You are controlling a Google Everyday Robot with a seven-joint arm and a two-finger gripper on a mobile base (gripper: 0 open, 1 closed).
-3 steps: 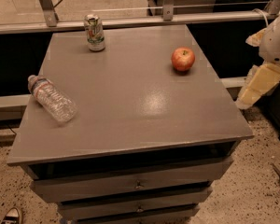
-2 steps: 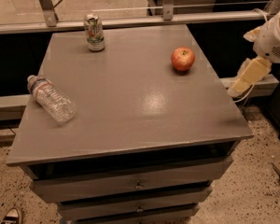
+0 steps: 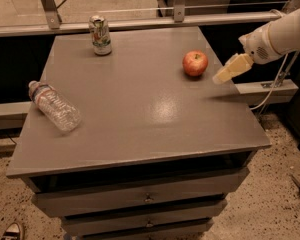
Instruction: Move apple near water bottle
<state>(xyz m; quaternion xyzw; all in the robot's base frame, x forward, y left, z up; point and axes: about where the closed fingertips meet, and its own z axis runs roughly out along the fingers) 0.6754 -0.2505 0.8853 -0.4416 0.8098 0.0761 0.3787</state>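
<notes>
White arm [image 3: 285, 34] extended from right; cream tool [image 3: 223, 75], wide open, hung just beside round red apple [image 3: 195, 63] on glossy grey tabletop [image 3: 140, 124].

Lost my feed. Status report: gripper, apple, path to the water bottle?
Gripper beside apple, not touching. Water bottle lying near left edge. Drink can at back, off the path.

apple [image 3: 195, 63]: 1
water bottle [image 3: 55, 105]: 1
can [image 3: 100, 35]: 1
table [image 3: 140, 134]: 1
shoe [image 3: 12, 230]: 1
gripper [image 3: 223, 76]: 1, just beside apple, not touching, over table edge
</notes>
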